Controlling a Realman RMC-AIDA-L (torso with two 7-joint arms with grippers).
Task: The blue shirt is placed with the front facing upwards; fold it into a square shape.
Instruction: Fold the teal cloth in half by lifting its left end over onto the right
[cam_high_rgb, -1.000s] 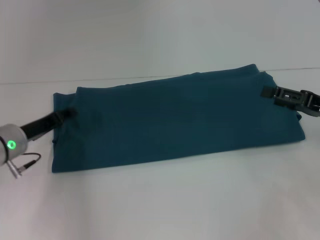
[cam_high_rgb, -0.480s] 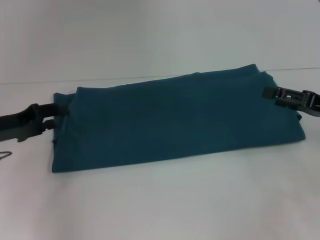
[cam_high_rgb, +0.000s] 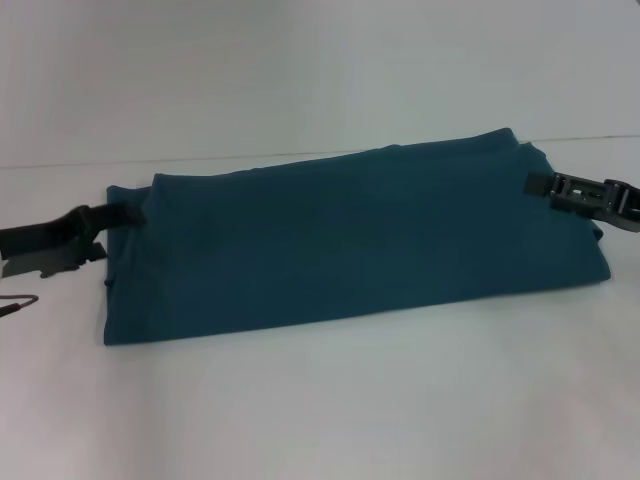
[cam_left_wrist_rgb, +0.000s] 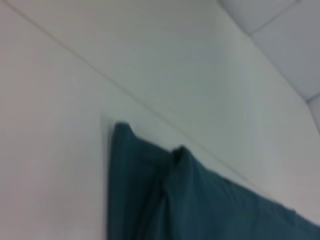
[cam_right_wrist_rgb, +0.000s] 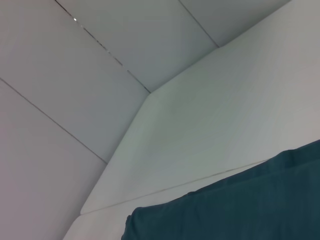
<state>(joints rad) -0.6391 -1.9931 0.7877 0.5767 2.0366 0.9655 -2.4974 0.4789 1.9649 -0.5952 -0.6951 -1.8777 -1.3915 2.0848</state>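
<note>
The blue shirt (cam_high_rgb: 360, 240) lies on the white table (cam_high_rgb: 330, 400) folded into a long band that runs left to right, with no lettering showing. My left gripper (cam_high_rgb: 125, 216) reaches in from the left and its tip is at the shirt's far left corner. That corner also shows in the left wrist view (cam_left_wrist_rgb: 150, 190), slightly bunched. My right gripper (cam_high_rgb: 533, 183) reaches in from the right and lies at the shirt's far right corner. The right wrist view shows the shirt's edge (cam_right_wrist_rgb: 240, 210) on the table.
A seam in the table runs just behind the shirt, with more white table (cam_high_rgb: 300, 70) beyond it. A thin cable (cam_high_rgb: 18, 303) hangs by my left arm at the left edge of the head view.
My left arm has swung: its wrist dropped out of view and the gripper now lies flatter, its tip slightly higher at the shirt's left corner. The right gripper and shirt have not moved.
</note>
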